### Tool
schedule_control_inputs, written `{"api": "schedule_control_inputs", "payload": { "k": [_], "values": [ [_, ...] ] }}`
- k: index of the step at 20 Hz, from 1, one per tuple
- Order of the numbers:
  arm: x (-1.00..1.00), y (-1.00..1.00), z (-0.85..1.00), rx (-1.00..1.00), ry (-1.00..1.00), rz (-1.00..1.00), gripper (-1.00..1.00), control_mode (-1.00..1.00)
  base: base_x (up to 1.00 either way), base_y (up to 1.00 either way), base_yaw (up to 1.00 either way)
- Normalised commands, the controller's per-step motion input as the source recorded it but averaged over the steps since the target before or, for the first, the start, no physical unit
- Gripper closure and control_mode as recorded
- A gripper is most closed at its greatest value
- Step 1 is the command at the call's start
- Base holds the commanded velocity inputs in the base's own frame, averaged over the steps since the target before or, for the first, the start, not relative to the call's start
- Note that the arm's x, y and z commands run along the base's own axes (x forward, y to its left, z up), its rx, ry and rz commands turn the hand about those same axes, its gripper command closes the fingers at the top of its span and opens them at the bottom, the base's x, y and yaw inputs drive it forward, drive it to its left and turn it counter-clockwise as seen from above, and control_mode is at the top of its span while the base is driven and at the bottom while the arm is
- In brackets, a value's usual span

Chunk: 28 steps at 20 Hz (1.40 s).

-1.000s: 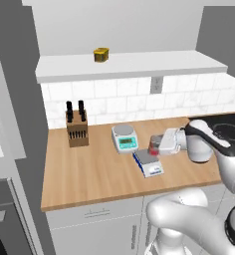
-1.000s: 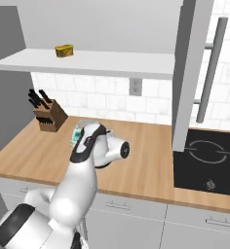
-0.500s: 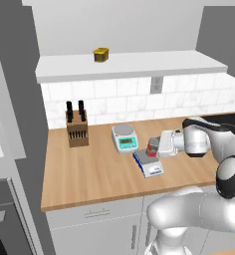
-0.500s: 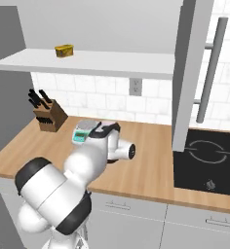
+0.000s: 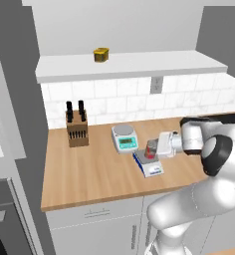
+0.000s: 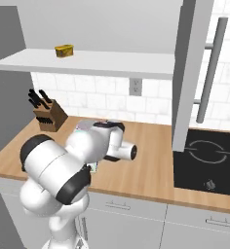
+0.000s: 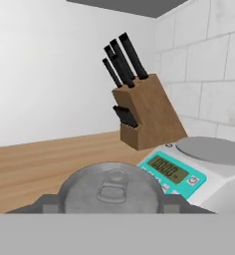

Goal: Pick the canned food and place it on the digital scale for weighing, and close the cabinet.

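Observation:
The canned food [image 5: 150,149], a small red-labelled tin, stands upright over the grey platform of the digital scale [image 5: 150,167] on the counter. My gripper [image 5: 156,147] reaches in from the right and is shut on its sides. In the hand view the tin's silver pull-tab top [image 7: 112,189] sits between my fingertips [image 7: 49,204]. I cannot tell whether the tin touches the platform. The cabinet door [image 6: 191,73] with its long bar handle [image 6: 212,68] stands open, edge-on, at the right.
A second scale with a round plate and teal display [image 5: 124,138] stands just behind the tin. A knife block [image 5: 76,130] is at the back left. A yellow container [image 5: 101,54] sits on the shelf. A black cooktop [image 6: 209,155] lies to the right.
The hand and the tin have stayed almost in place over the scale. The arm's elbow has swung around behind them.

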Motion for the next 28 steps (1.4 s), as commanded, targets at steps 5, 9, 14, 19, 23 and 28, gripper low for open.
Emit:
{"api": "schedule_control_inputs", "payload": {
  "k": [5,9,14,19,23,28],
  "values": [
    [0.13,0.13,-0.34,-0.04,-0.05,0.00,1.00,-1.00,0.00,0.00,0.00],
    [0.00,0.24,-0.19,-0.04,-0.10,0.00,1.00,-1.00,0.00,0.00,0.00],
    [0.00,0.21,-0.19,-0.02,-0.08,0.00,-1.00,-1.00,0.00,0.00,0.00],
    [-0.09,0.01,-0.07,0.00,0.00,0.00,-1.00,-1.00,0.00,0.00,0.00],
    [-0.24,0.00,0.00,0.00,0.00,0.00,-1.00,-1.00,0.00,0.00,0.00],
    [-0.08,0.00,0.00,0.00,0.00,0.00,-1.00,-1.00,0.00,0.00,0.00]
  ]
}}
